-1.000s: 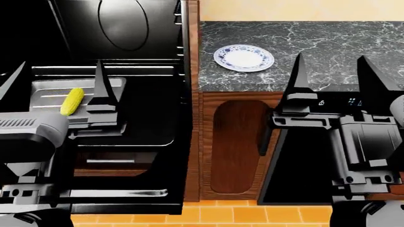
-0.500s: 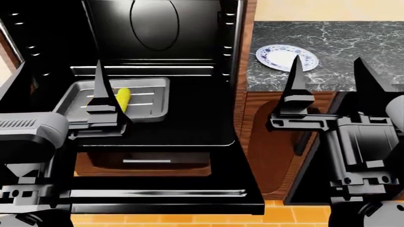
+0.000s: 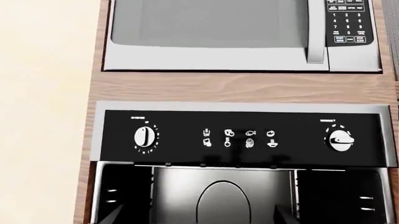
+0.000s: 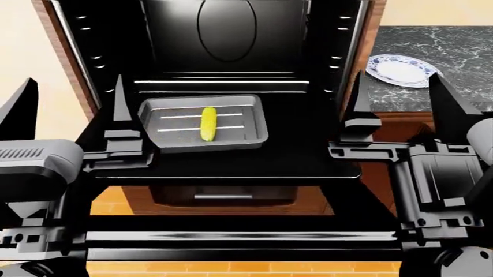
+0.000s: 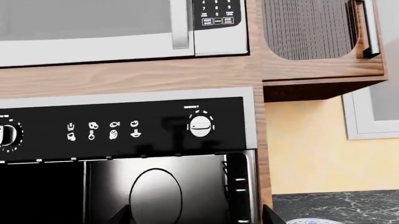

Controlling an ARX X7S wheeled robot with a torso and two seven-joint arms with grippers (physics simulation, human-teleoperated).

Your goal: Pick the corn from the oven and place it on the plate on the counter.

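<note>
corn on tray in oven, 12 o'clock | plate on counter, 2 o'clock | left gripper wide open, empty | right gripper wide open, empty | likely light, stiff, round, prone to roll; grasp mid-cob across width

The plate is running partly behind the right gripper's finger, and the bench is being cut off at the frame's edge.
</note>
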